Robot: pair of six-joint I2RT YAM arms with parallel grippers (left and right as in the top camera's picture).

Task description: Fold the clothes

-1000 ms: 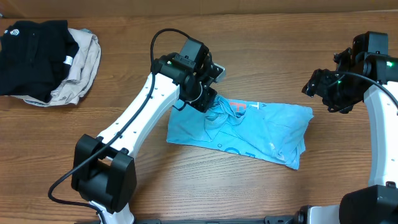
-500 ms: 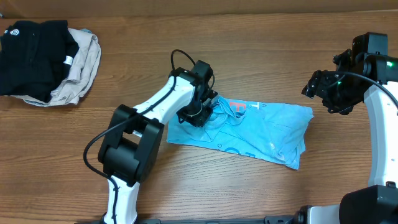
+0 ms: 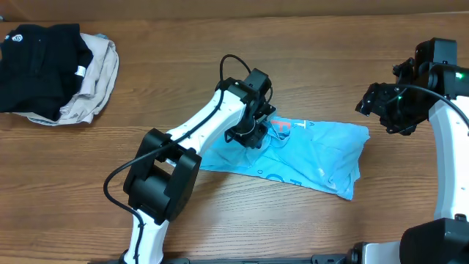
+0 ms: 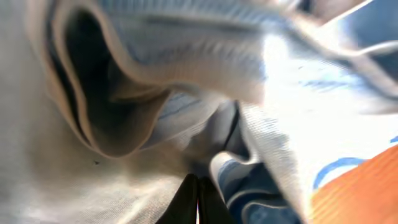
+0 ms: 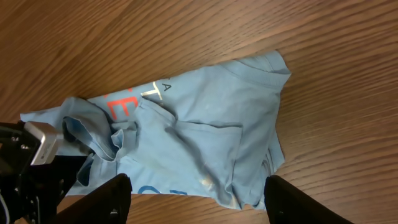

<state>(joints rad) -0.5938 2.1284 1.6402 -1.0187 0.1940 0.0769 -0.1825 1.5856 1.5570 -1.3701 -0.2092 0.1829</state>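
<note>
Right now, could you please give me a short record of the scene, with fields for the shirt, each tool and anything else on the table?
shirt: blue T-shirt, crumpled and partly folded, mid-table
left tool: shut on the shirt's bunched left part
right tool: open, raised beside the shirt's right end, not touching it
other items: black garment lying over a beige garment, far left corner

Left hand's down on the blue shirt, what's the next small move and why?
Probably draw the left hand rightward, laying the pinched fabric over the flat part of the T-shirt. That hand is shut on a bunched-up fold beside the lettering, while the shirt's right half lies fairly flat. The right hand hangs open, apart from the cloth.
</note>
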